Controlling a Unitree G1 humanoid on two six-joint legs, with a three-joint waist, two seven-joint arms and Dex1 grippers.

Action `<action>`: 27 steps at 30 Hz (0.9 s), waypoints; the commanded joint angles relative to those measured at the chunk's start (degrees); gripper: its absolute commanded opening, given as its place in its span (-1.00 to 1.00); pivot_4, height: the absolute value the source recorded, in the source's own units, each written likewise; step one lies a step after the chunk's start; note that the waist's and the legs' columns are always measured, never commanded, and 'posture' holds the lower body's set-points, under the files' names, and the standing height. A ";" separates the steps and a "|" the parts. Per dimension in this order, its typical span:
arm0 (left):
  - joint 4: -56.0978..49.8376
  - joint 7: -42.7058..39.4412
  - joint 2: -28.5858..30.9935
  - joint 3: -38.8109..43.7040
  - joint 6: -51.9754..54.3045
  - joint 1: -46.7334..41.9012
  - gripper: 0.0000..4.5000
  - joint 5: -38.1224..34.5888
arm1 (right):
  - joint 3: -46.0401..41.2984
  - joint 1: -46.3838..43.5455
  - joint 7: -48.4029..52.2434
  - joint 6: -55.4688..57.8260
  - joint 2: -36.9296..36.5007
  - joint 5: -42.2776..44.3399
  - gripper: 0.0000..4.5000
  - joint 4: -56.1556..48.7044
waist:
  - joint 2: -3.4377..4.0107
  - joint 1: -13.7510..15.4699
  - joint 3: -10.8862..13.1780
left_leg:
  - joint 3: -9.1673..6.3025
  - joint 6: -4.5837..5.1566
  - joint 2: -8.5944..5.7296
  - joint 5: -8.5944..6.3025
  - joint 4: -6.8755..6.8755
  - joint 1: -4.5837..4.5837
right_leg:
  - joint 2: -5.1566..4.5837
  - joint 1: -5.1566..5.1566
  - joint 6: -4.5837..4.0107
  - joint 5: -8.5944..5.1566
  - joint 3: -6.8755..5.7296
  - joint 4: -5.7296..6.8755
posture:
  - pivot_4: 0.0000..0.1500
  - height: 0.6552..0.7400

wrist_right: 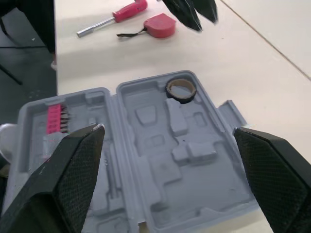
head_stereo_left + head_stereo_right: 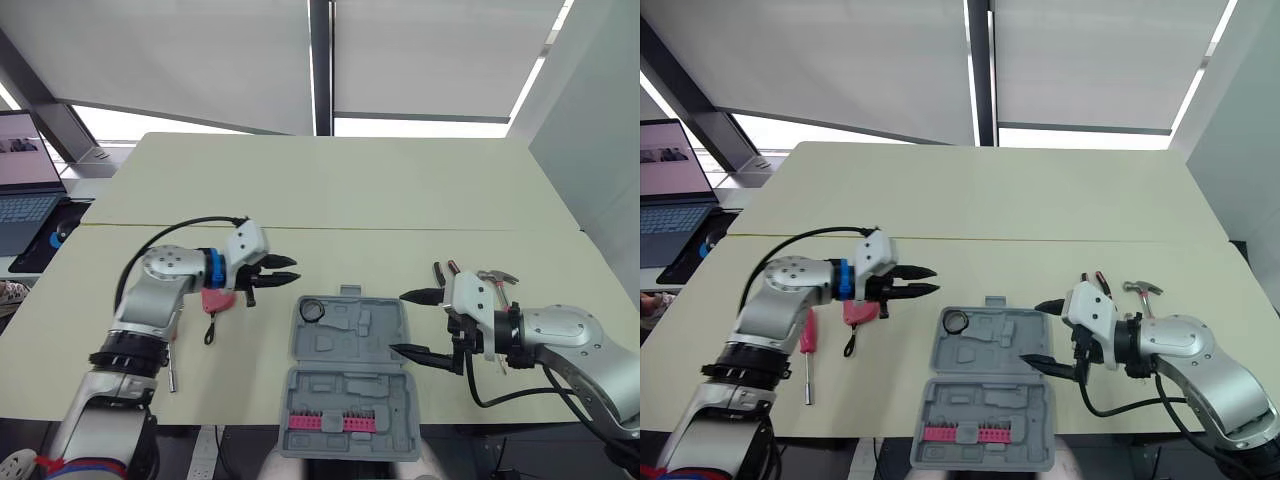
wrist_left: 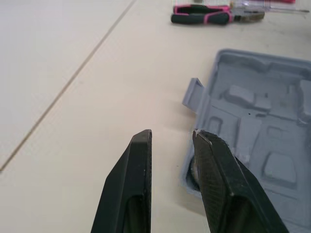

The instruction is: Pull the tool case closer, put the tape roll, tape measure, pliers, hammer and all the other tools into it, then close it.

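Tool case, grey, open, holds tape roll; left fingers narrow, right fingers wide.

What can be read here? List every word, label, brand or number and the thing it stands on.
None can be read.
The laptop screen shows content too small to read.
The tool case, tape measure and pliers show no lettering.

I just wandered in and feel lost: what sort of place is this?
Probably an office or lab room set up for testing: a wide pale table bearing an open tool case, a laptop off to one side, and roller blinds over the windows.
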 commanded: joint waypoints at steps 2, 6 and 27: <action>-6.29 4.78 4.12 11.44 0.48 9.08 -0.42 -4.42 | -7.00 2.77 -2.84 -5.53 0.51 -2.40 1.00 2.89 | 0.02 0.02 0.02 | 0.01 -0.01 0.01 0.00 -0.01 0.00 | -0.01 -0.02 0.00 0.00 0.01 0.00 | 1.00 1.00; -8.57 7.89 6.38 20.88 1.36 17.89 -0.42 -7.40 | -12.97 4.06 -3.33 -9.00 -0.80 -4.10 1.00 9.04 | 0.01 0.31 0.03 | 0.02 -0.01 0.01 0.00 0.00 -0.02 | -0.06 -0.01 0.00 0.00 0.00 -0.02 | 1.00 1.00; 1.86 10.81 6.61 44.31 -3.90 51.71 0.95 -10.11 | -29.63 22.14 5.26 -16.20 -6.52 -6.28 1.00 26.53 | 0.04 0.58 0.04 | 0.09 0.02 0.04 -0.04 -0.11 0.31 | -0.11 0.36 -0.01 -0.03 0.00 -0.13 | 1.00 1.00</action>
